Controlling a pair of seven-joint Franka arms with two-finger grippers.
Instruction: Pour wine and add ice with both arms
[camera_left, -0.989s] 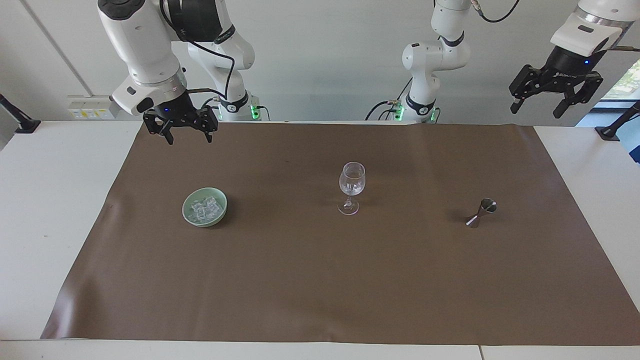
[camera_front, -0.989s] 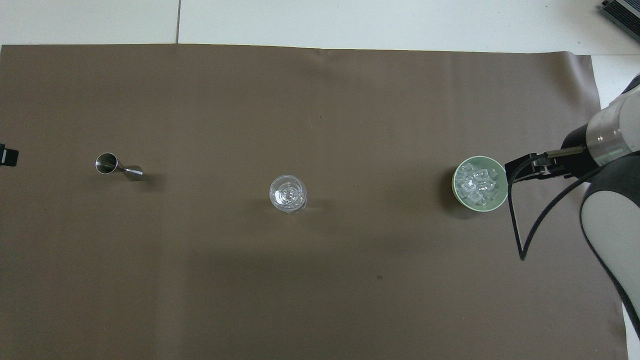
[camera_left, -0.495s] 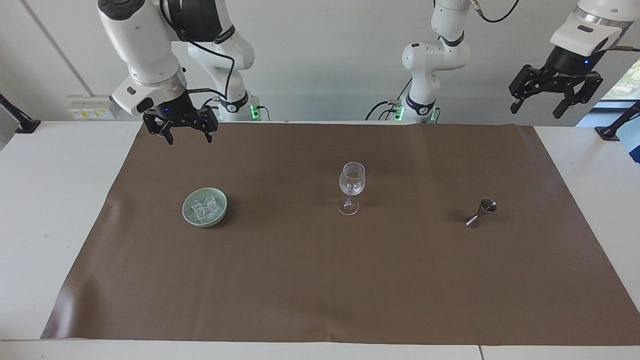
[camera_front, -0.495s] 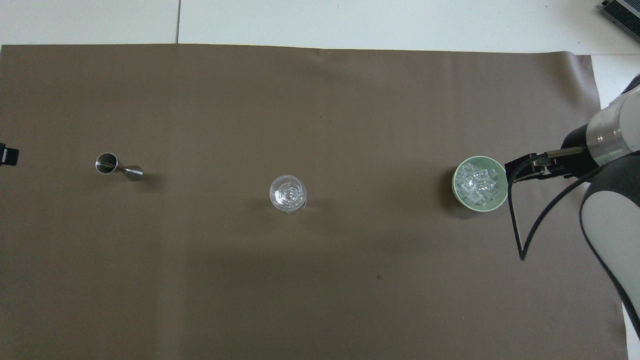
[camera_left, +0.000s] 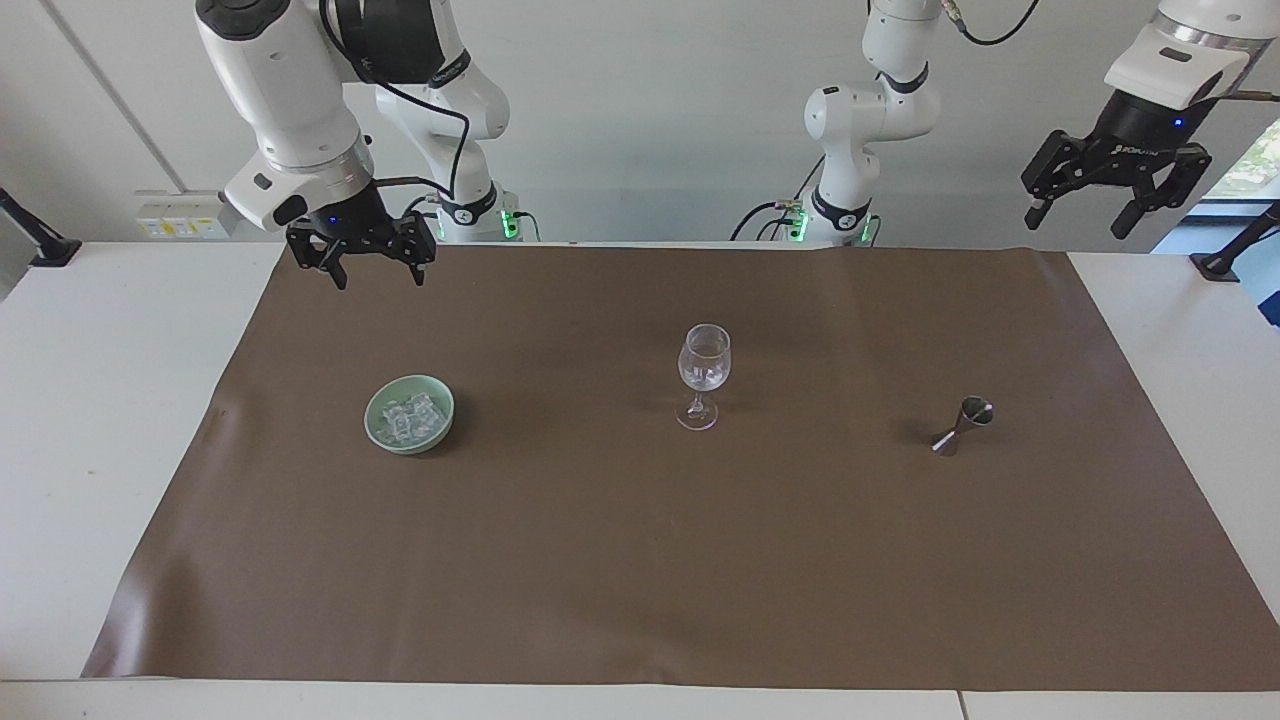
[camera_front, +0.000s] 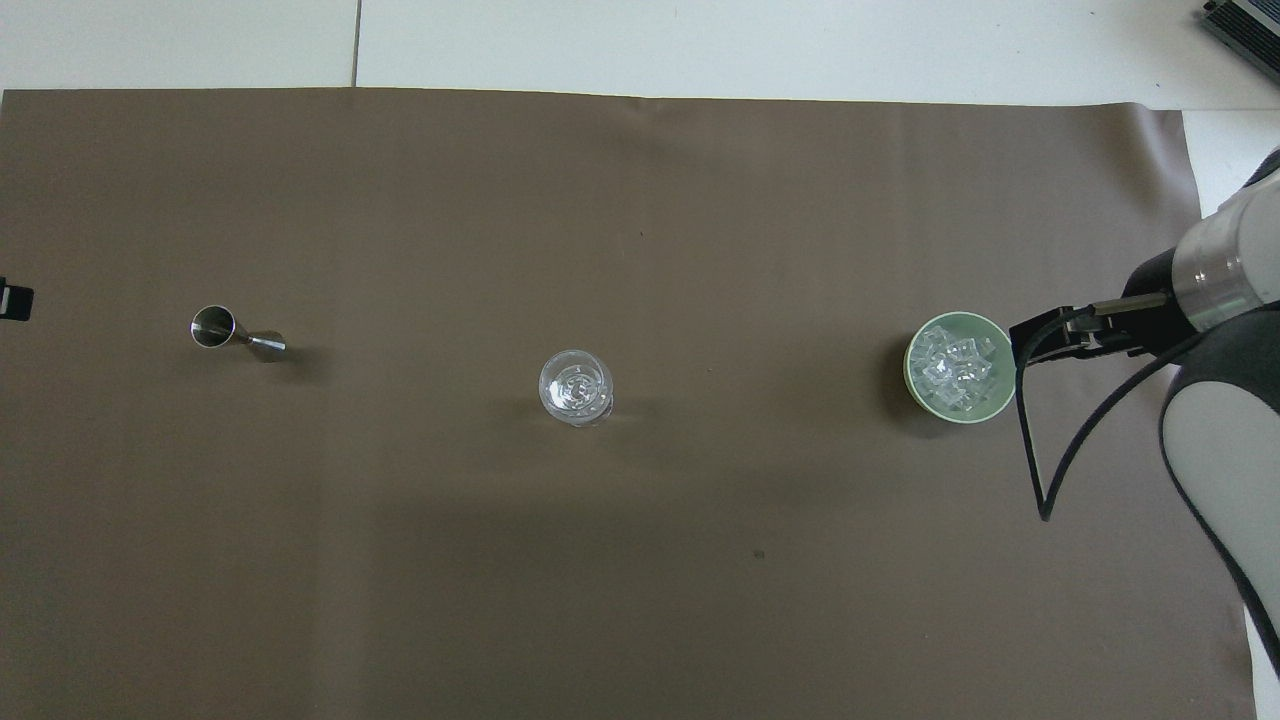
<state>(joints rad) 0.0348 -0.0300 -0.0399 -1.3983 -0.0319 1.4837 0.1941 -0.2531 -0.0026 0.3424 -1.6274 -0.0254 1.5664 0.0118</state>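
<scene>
The ice lies heaped in a pale green bowl on the brown mat. A clear stemmed glass stands upright mid-mat, with clear glinting bits in it. A steel jigger stands toward the left arm's end. No wine shows in either view. My right gripper hangs open and empty in the air, over the mat beside the bowl. My left gripper is open and empty, high over the table's left-arm end.
The brown mat covers most of the white table. A black cable loops down from the right wrist. Black clamps sit at the table's corners near the robots.
The left gripper has drifted slightly sideways, still past the mat's end. The right arm, bowl, glass and jigger have not moved.
</scene>
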